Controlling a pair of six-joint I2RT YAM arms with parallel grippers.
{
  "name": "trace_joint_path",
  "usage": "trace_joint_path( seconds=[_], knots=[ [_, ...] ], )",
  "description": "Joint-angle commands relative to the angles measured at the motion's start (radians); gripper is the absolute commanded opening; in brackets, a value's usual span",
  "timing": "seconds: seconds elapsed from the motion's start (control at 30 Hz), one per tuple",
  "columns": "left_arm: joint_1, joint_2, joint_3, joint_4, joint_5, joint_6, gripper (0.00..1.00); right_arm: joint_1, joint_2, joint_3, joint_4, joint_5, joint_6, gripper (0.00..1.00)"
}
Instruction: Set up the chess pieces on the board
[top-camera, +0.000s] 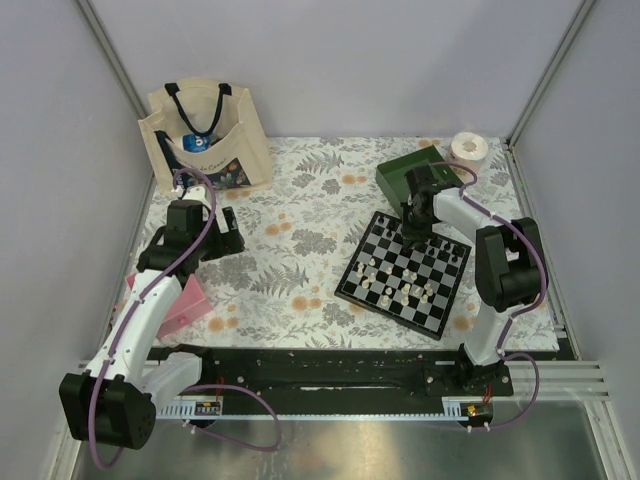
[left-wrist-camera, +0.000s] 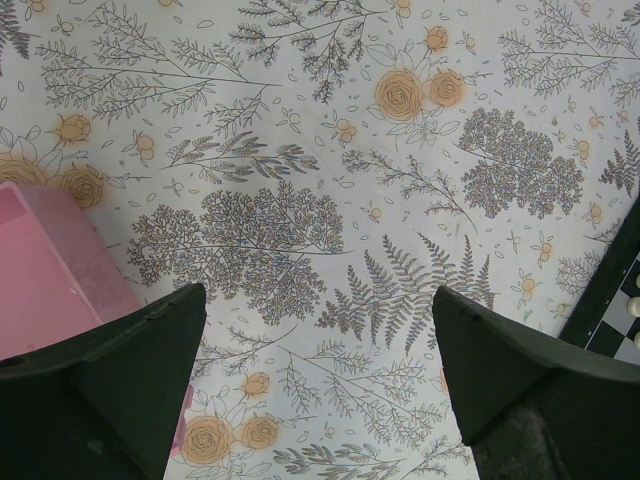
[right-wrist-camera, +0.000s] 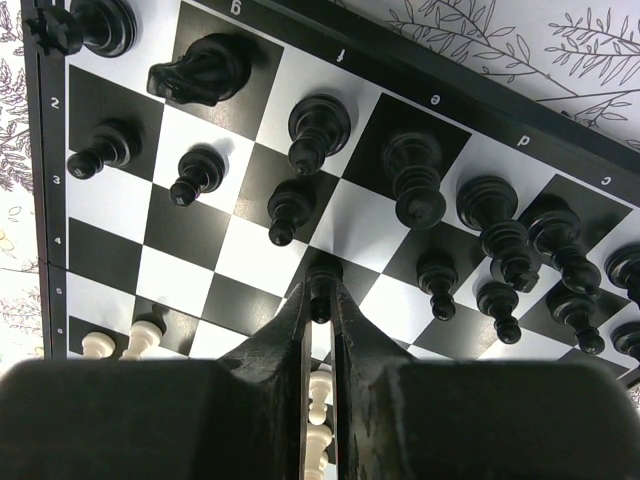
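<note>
Many tiny black, cream chess pieces (right-wrist-camera: 416, 180) on board (right-wrist-camera: 180, 228).

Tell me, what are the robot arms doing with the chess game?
The right gripper is pinching a small black pawn at the board, among the other black pieces. White pieces stand on the board's near side. The left gripper hangs open above the flowery table, holding nothing.

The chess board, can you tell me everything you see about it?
The board is a flat square, black-and-white checked, with a black border bearing letters and numbers. It lies cornerwise on the flowery tablecloth near the green tray. Black pieces and white pieces stand on it; the right gripper pinches one black piece.
</note>
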Motion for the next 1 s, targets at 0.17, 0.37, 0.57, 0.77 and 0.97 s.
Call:
trace_joint_path(
  seconds=[0.17,0.37,0.57,0.77,0.97],
  knots=[
    [0.003,-0.004,0.041,0.024,0.017,0.006,0.99,0.011,-0.016,0.070,-0.023,0.079,-0.004,0.12],
    [0.003,-0.006,0.041,0.024,0.016,0.007,0.99,0.005,0.021,0.117,-0.037,0.106,-0.003,0.12],
    [0.003,-0.009,0.041,0.024,0.017,0.007,0.99,-0.003,0.039,0.110,-0.025,0.113,-0.006,0.12],
    [0.005,-0.007,0.043,0.024,0.017,0.007,0.99,-0.007,0.035,0.082,-0.011,0.100,-0.001,0.12],
    [0.003,-0.004,0.043,0.026,0.017,0.007,0.99,-0.009,0.032,0.055,-0.002,0.114,0.002,0.13]
  ],
)
